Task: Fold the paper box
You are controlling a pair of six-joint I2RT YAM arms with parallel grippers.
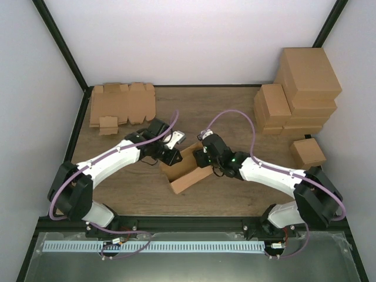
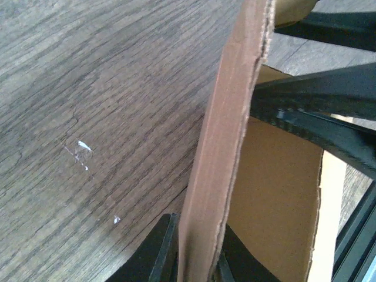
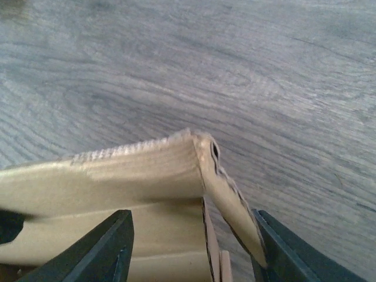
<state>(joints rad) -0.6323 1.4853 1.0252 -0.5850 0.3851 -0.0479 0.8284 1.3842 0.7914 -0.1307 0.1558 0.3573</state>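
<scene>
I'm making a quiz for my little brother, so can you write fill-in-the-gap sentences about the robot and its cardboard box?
1. The half-folded brown cardboard paper box sits ___ the two white robot arms.
2. The left hand is shut on one thin wall of that ___.
3. The right hand is ___, its fingers either side of a box corner.
4. The flat brown cardboard sheets lie at the back ___ of the wooden table.
Missing words: between; box; open; left.
</scene>
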